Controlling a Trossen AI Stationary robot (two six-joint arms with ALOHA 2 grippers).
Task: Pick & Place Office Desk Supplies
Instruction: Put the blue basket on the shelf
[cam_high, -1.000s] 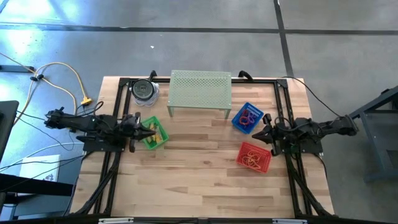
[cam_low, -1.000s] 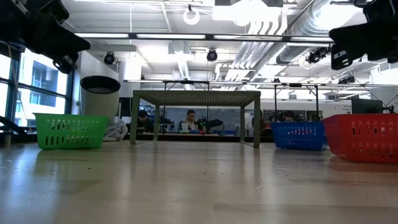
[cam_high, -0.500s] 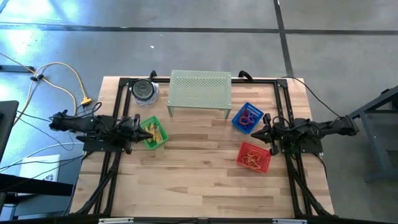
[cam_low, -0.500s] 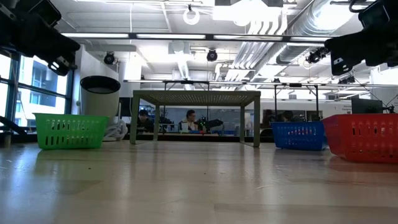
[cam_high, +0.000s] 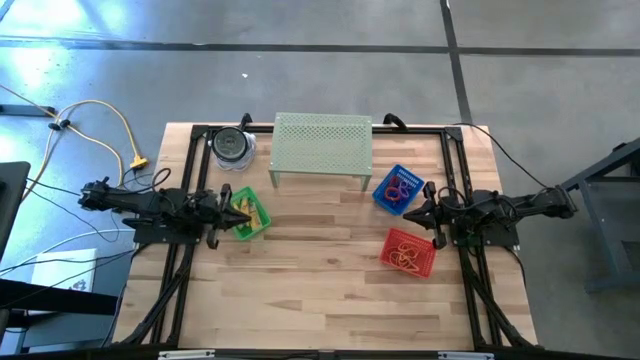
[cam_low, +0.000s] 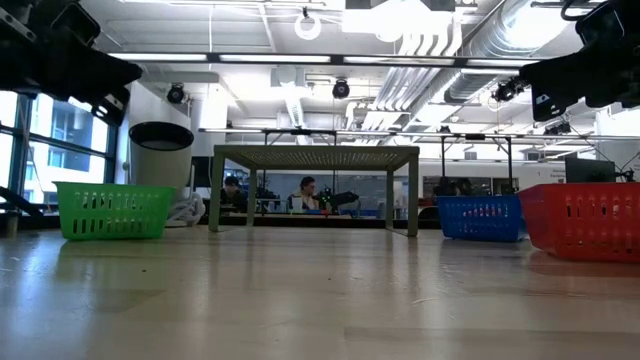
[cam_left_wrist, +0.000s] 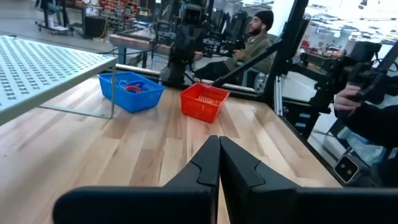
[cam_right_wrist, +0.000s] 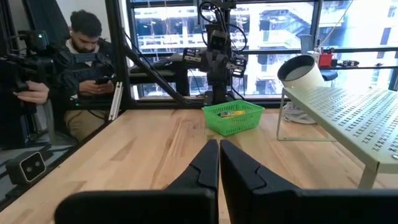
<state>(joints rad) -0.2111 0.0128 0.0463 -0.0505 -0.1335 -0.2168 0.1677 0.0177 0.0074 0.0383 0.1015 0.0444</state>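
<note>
Yellow oblong pieces (cam_high: 249, 212) lie in the green plastic basket (cam_high: 262, 226) at the table's left; red and purple band loops (cam_high: 399, 190) sit in the blue basket (cam_high: 382, 196), orange-tan loops (cam_high: 405, 253) in the red basket (cam_high: 393, 262). My left gripper (cam_high: 232, 212) hangs pressed together beside the green basket, my right gripper (cam_high: 418, 215) likewise between the other two.

Overhead looks straight down, low camera skims the table (cam_low: 320, 300), wrist cameras face each other.

Green perforated stand (cam_high: 322, 143) beside open white bin.
</note>
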